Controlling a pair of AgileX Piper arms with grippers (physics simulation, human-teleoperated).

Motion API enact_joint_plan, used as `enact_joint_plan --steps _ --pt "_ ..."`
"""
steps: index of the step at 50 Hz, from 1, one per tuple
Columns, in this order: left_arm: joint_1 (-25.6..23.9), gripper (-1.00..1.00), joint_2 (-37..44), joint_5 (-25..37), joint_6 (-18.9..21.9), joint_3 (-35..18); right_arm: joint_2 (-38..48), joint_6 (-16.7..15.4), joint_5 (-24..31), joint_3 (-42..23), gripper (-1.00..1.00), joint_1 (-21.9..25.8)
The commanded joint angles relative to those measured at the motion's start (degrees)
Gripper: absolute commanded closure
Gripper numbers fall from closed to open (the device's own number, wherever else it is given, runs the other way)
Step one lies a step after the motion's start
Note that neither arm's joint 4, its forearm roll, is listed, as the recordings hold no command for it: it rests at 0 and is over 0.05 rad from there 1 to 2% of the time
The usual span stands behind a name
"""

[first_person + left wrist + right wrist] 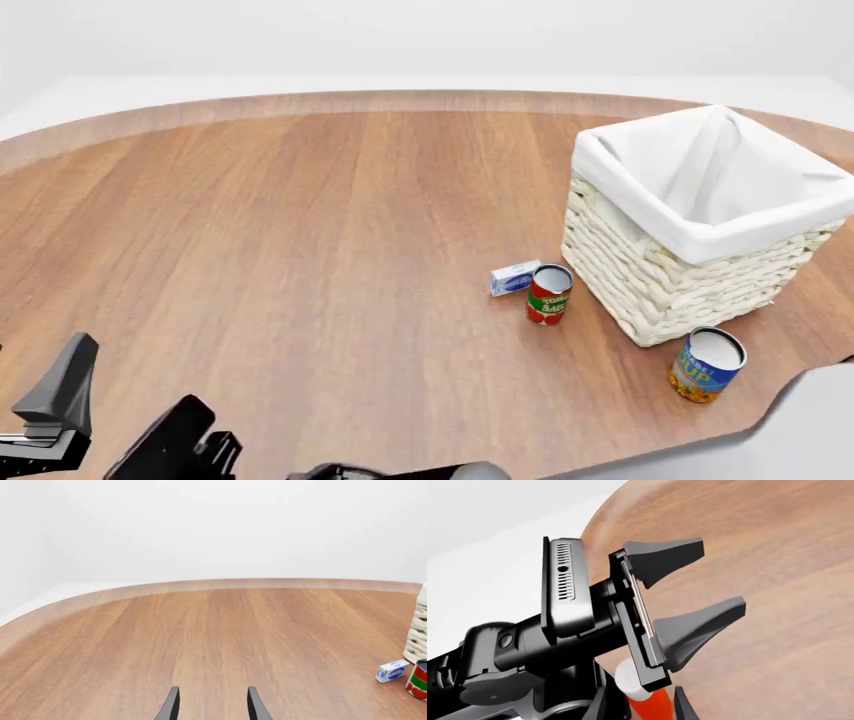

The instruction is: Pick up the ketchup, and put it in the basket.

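The ketchup [650,706] shows only in the right wrist view, an orange-red bottle with a white cap, lying between the two fingers of my right gripper [639,692]. Those fingers stand wide apart beside it, open, with small gaps on either side. The ketchup is outside the front view. The basket [667,290], cream wicker with white lining, stands at the right of the table, and its side [417,640] also shows in the left wrist view. My left gripper [140,372] hangs open and empty low at the front left, seen too as the left gripper [720,575] crossing the right wrist view.
A red-and-green tomato can [549,294] and a small blue-white box [514,277] sit just left of the basket. A blue-yellow can [706,364] stands in front of it near the table's front edge. Part of the right arm [400,470] shows at the bottom edge.
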Motion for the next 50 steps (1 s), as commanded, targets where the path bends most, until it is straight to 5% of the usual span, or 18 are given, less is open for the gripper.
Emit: enact_joint_plan --steps 1,50 --pt "0.0 -1.0 0.0 0.0 0.0 0.0 1.8 0.1 1.6 -2.1 -1.0 -1.5" --pt "0.0 -1.0 0.0 0.0 0.0 0.0 6.3 1.6 6.3 -5.6 -1.0 1.4"
